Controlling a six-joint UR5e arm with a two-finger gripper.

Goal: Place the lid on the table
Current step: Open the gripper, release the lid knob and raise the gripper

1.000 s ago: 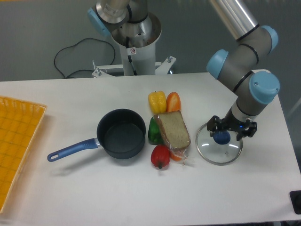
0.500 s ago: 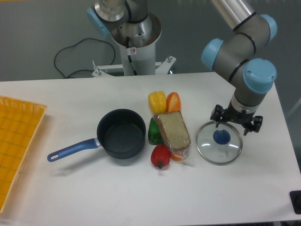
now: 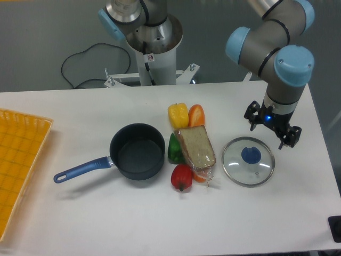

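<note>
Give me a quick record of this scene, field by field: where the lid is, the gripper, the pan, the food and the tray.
lid: flat on the table, right of the food, knob up
gripper: open, above the lid's far right edge, holding nothing
saucepan: empty, uncovered, handle toward front left
food: bagged bread among peppers, centre
tray: orange, left edge

The orange tray point(image 3: 21, 160) is cut off by the left edge; an orange item point(image 3: 198, 177) hides beneath the bread point(image 3: 195, 147).

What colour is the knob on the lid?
Blue, at the centre of the clear glass lid, seen plainly in the fixed camera view.
</note>
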